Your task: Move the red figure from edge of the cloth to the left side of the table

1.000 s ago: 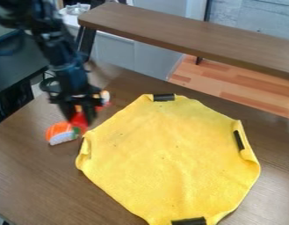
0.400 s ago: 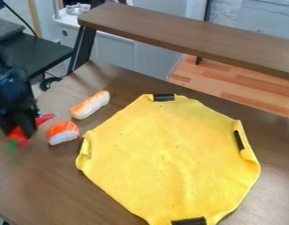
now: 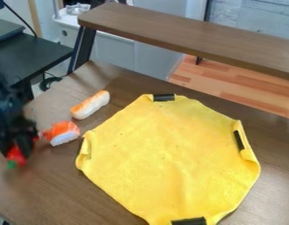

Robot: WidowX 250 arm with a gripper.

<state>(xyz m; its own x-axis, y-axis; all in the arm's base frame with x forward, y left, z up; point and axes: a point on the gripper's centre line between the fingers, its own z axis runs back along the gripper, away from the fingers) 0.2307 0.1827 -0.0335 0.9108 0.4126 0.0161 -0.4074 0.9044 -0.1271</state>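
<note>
At the left edge of the camera view hangs the black gripper point(image 3: 18, 151), over the table's left part and shut on the red figure point(image 3: 16, 157). The figure's green end points down, and another red bit of it shows to the right, close to the orange and white sushi piece. The yellow cloth point(image 3: 170, 158) lies across the middle of the table point(image 3: 58, 184), well to the right of the gripper. Whether the figure touches the table is unclear.
The orange and white sushi piece point(image 3: 63, 132) sits beside the cloth's left corner. Behind it lies a bread-like roll point(image 3: 90, 105). A raised brown shelf point(image 3: 187, 37) spans the back, and a dark side table point(image 3: 37, 55) stands at the upper left.
The gripper has swung left, away from the cloth's left corner, carrying the red figure with it, and latterly come a little nearer the camera. The cloth has stayed in place.
</note>
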